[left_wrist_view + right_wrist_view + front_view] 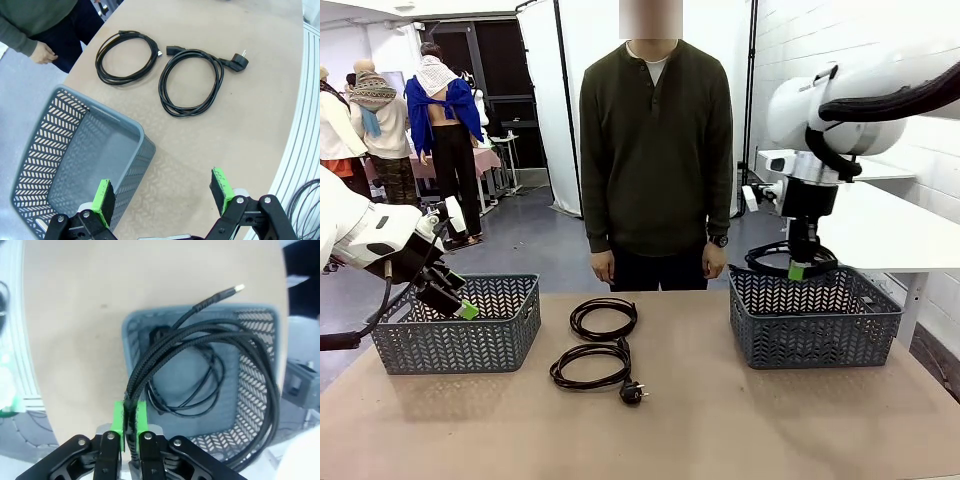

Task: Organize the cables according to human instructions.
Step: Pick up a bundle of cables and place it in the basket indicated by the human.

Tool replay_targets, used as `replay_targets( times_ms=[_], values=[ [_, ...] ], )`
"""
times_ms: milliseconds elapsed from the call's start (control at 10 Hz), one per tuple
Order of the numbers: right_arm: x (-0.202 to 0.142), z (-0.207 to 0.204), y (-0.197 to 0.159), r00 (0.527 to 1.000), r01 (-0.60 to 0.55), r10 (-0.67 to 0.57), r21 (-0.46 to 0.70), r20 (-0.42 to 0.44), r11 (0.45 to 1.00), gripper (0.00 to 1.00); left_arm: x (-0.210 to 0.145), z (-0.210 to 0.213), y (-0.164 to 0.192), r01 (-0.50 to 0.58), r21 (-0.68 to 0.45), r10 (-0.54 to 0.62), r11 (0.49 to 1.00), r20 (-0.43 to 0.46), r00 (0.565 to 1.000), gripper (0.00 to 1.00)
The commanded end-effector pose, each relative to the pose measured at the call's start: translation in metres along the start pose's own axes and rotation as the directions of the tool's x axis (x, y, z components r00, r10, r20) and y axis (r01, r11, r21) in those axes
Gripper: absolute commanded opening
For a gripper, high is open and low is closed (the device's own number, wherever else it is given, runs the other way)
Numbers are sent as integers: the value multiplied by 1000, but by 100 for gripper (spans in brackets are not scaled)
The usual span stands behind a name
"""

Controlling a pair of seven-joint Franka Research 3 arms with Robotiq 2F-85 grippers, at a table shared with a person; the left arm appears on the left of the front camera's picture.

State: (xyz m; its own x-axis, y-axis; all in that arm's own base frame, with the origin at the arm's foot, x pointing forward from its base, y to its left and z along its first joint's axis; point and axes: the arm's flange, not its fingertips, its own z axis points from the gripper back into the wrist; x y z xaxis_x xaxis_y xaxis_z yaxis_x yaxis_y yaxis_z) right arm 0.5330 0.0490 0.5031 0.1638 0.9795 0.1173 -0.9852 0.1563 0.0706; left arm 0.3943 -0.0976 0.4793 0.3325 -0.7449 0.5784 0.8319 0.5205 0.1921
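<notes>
braided cable [142, 372] is hanging looped above right basket [810, 325], right pincer [129, 422] clamping it shut | thinner cable [192, 413] lying inside that basket | far coil [603, 318], near coil [590, 364] lying on desk [720, 420] | left pincer [161, 192] gaping over left basket [37, 155]

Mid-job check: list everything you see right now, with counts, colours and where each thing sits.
loose cables: two, black, coiled on the table between the baskets; the nearer coil has a plug.
held cable: one, black, hanging above the right basket.
basket cable: one, black, lying inside the right basket.
left basket: one, grey, table's left side.
right basket: one, grey, table's right side.
table: one, tan.
person: one, olive top, standing at the far side.
left gripper: one, black with green pads, open over the left basket's edge.
right gripper: one, shut on the held cable.
</notes>
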Motion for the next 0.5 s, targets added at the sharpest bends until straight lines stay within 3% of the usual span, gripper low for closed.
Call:
replay_targets(
  times_ms=[0,400],
  values=[
    [-21,-13,4,998,-61,62,-22,28,998,0,-4,0,-1,-8,-8,8,1000,6,1000,100],
    [-45,-24,-19,999,-42,43,-42,20,998,0,-4,0,-1,-8,-8,8,1000,6,1000,100]
  ],
)
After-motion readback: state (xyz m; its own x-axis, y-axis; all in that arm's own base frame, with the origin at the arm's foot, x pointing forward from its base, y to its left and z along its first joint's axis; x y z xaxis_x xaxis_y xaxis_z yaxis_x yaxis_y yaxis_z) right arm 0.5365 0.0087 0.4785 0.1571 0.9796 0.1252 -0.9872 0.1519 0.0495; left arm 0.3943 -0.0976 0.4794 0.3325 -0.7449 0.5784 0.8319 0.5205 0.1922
